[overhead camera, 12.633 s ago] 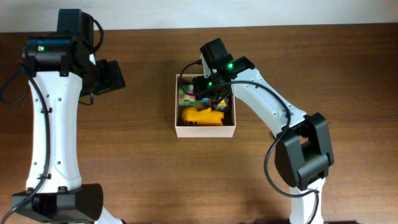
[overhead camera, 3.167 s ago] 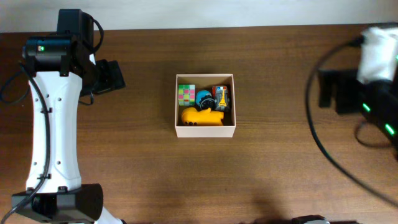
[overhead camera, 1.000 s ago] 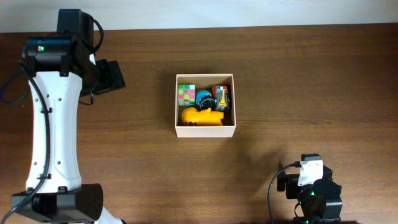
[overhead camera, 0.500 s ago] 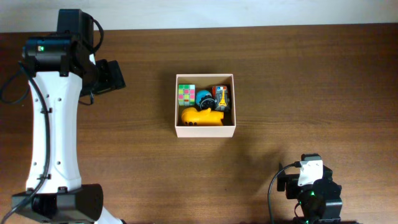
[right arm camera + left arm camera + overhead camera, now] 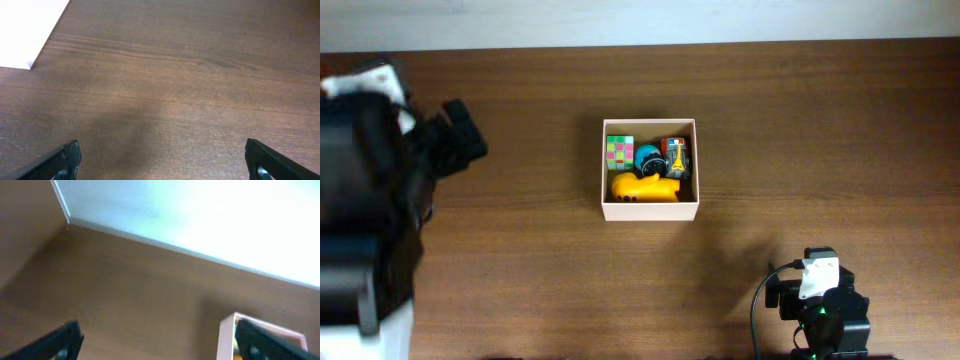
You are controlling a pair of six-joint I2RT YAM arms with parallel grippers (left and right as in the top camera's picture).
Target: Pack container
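Container (image 5: 651, 206) sat mid-bench (image 5: 800, 140), already holding a cube (image 5: 619, 152), a yellow toy (image 5: 646, 188) and two more bits. Both grippers were spread wide and empty, left (image 5: 157, 342), right (image 5: 162, 157). Looked like wrap-up to me; next I'd just park the arms.

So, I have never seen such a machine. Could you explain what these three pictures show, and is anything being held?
Two robot arms work at a wooden table. One picture looks down from above. The other two come from small cameras on each arm's wrist; the dark tips at their lower corners are gripper fingers, spread wide apart. Both the left gripper and right gripper hold nothing. In the middle stands the container, a white box with a multicoloured cube, a yellow toy and other small items inside.
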